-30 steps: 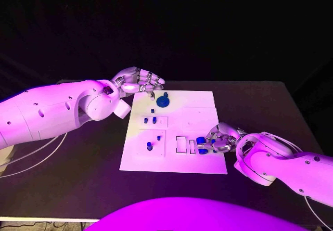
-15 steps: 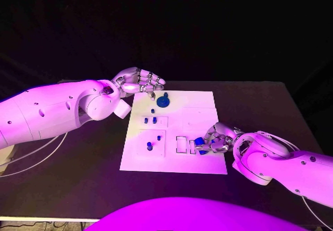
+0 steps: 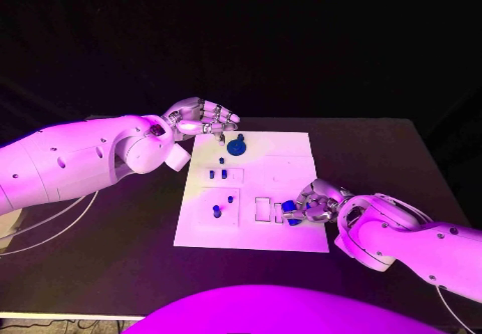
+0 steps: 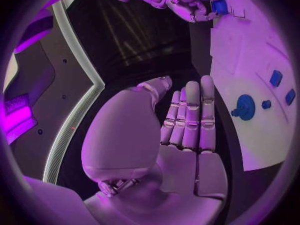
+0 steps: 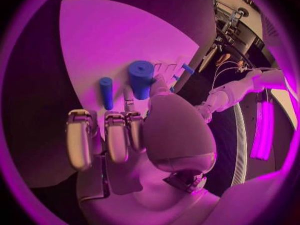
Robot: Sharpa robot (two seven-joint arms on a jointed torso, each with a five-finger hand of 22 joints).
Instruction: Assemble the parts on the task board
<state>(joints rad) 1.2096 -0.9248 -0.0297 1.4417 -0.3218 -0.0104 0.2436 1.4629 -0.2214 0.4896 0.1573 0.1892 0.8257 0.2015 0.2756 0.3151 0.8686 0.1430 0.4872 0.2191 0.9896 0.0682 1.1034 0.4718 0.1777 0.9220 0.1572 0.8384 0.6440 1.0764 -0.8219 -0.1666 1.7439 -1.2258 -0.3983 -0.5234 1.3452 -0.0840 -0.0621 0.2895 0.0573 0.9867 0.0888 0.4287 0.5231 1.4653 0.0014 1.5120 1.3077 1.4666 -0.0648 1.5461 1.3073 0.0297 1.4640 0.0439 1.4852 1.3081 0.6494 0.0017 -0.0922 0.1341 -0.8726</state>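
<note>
While rt hand (image 3: 313, 202) pinches blue part (image 5: 141, 78) over task board (image 3: 291, 160) near edge by slots, lower slow, keep upright. Lt hand (image 3: 201, 117) at far corner, fingers (image 4: 190, 116) together, empty.

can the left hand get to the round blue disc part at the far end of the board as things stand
Probably yes. The left hand hovers at the task board's far corner, right beside the round blue part, fingers curled and holding nothing, with nothing between them. The right hand is busy at the near end.
</note>
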